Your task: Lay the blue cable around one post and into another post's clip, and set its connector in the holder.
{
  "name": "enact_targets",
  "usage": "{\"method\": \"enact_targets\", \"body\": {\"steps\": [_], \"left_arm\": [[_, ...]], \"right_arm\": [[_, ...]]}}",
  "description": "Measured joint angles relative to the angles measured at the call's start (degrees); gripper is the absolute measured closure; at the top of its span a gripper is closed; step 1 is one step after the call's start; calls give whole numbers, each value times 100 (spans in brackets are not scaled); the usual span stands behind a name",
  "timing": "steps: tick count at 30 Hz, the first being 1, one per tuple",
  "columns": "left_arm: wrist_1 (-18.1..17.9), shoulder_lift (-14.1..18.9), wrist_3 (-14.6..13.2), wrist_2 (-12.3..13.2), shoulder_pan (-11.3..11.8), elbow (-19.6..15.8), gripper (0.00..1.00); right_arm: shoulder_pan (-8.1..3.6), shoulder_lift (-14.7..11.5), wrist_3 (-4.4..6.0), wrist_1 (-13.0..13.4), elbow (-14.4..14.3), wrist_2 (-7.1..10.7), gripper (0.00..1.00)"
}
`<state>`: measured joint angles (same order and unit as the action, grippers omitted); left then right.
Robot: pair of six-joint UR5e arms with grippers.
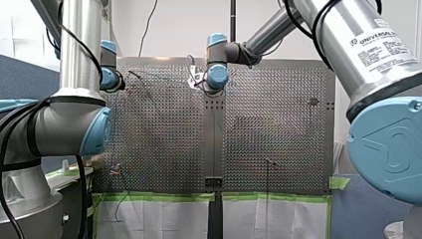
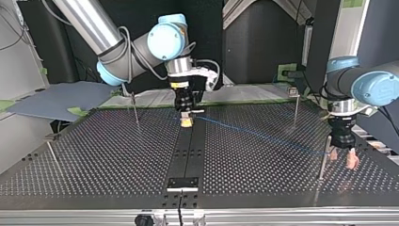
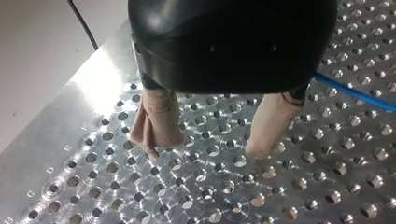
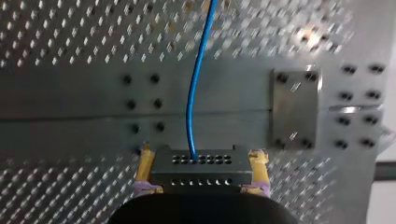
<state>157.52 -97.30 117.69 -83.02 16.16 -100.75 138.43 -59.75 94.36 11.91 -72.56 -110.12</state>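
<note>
In the top view my right gripper (image 2: 187, 120) hangs over the table's dark centre strip, shut on the connector (image 2: 187, 122). The right wrist view shows its yellow pads (image 4: 145, 161) clamped on the dark connector block (image 4: 201, 169). The blue cable (image 4: 192, 98) runs out ahead from it. Across the table the blue cable (image 2: 263, 135) leads to a thin post (image 2: 323, 160) at the top view's right. My left gripper (image 2: 342, 160) stands open beside that post, just above the plate. Its beige fingers (image 3: 156, 121) hold nothing, and the cable (image 3: 355, 93) passes beside them.
More thin posts stand at the top view's back left (image 2: 135, 109), back right (image 2: 296, 107) and left edge (image 2: 51, 153). A small metal plate (image 2: 183, 183) sits on the centre strip near the front edge. The right wrist view shows a bolted metal plate (image 4: 295, 108) beside the cable.
</note>
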Motion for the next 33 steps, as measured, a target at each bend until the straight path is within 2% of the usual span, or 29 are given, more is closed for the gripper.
{"method": "enact_targets", "body": {"steps": [11, 15, 20, 26, 33], "left_arm": [[8, -2, 183, -16, -20, -7, 0], [8, -2, 206, -16, -25, -9, 0], [8, -2, 215, -16, -43, -10, 0], [8, -2, 215, -16, -62, -12, 0], [7, -1, 212, -16, -70, -10, 0]], "right_arm": [[-216, 2, 631, 637, -657, -657, 100], [-298, 6, 779, 854, -873, -873, 100], [-430, 14, 849, 1126, -1147, -1101, 100], [-615, 25, 841, 1478, -1498, -1347, 100], [-806, 175, 835, 1890, -1911, -1405, 100]]}}
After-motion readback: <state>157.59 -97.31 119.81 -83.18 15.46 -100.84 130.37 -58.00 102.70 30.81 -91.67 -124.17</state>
